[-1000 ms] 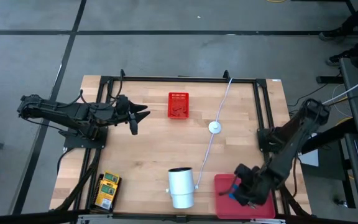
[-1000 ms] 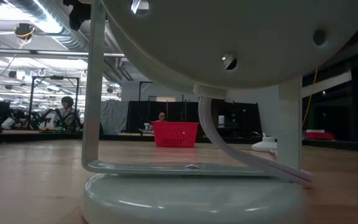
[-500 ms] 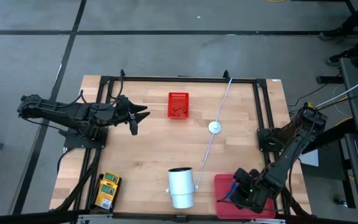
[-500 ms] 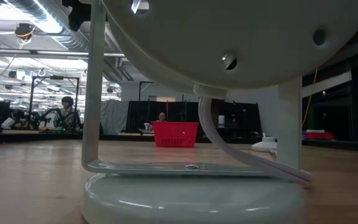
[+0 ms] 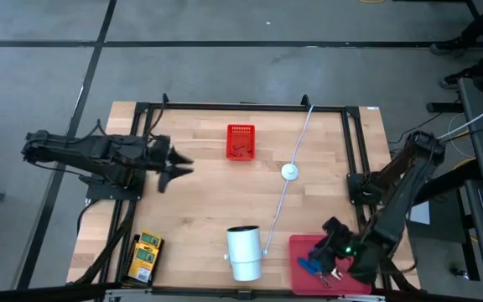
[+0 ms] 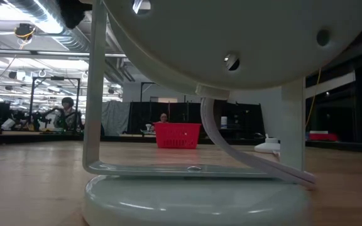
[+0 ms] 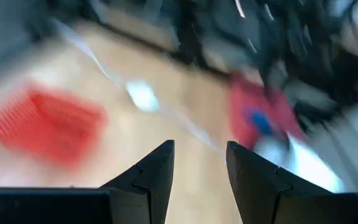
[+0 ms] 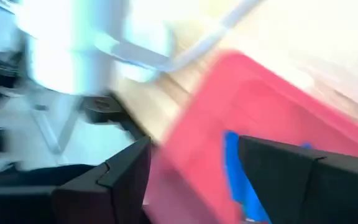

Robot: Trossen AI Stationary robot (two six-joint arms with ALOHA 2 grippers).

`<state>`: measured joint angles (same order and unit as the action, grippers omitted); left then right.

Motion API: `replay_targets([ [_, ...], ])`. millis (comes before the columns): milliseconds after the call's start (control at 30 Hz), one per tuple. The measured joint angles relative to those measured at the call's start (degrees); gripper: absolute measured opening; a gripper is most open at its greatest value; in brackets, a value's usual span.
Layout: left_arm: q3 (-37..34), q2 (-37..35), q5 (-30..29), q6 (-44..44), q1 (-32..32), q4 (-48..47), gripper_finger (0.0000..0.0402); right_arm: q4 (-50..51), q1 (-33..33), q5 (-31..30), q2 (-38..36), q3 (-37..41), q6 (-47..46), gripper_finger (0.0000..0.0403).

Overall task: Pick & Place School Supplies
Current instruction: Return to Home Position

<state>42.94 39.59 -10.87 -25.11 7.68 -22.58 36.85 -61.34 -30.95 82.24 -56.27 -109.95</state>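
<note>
A blue-handled tool (image 5: 309,263) lies flat on a red tray (image 5: 346,283) at the table's near right corner. My right gripper (image 5: 330,252) hovers just over it, open. In the right wrist view the blue handle (image 8: 232,169) shows on the red tray (image 8: 260,93) between the spread fingers of my right gripper (image 8: 191,180). Yellow-and-green boxes (image 5: 146,255) lie stacked at the near left corner. My left gripper (image 5: 183,166) is open over the table's far left part, with nothing between the fingers of my left gripper (image 7: 199,174).
A red basket (image 5: 241,141) stands at the far middle and shows as the red basket (image 6: 178,135) in the low view. A white cylinder (image 5: 244,252) on a stand sits near the front edge. A white disc (image 5: 289,171) on a white cord lies at mid-table.
My right gripper has opened and let go of the blue-handled tool, which now lies on the red tray. The gripper has risen a little. My left gripper has turned slightly toward the near edge.
</note>
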Motion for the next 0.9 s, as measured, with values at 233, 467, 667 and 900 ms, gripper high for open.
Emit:
replay_targets([
  [233, -1.18, -1.85, 15.42, -1.43, 1.66, -15.56, 0.0143, 2.11, 2.66, -4.34, -12.79, 0.0, 8.13, 0.0226],
  [467, -8.38, 3.62, 11.26, 14.55, -13.18, 19.49, 0.0143, 10.18, 6.44, -5.71, -18.71, 0.0, 10.56, 0.0215],
  [667, -8.39, -2.49, 30.68, 18.49, -29.85, 16.4, 0.0143, 10.64, 7.67, -6.75, -21.02, 0.0, 9.08, 0.0215],
  [900, -13.62, -20.35, 29.53, 17.73, -31.47, 6.98, 0.0143, 9.89, 7.76, -13.49, -21.07, 0.0, 7.26, 0.0215],
])
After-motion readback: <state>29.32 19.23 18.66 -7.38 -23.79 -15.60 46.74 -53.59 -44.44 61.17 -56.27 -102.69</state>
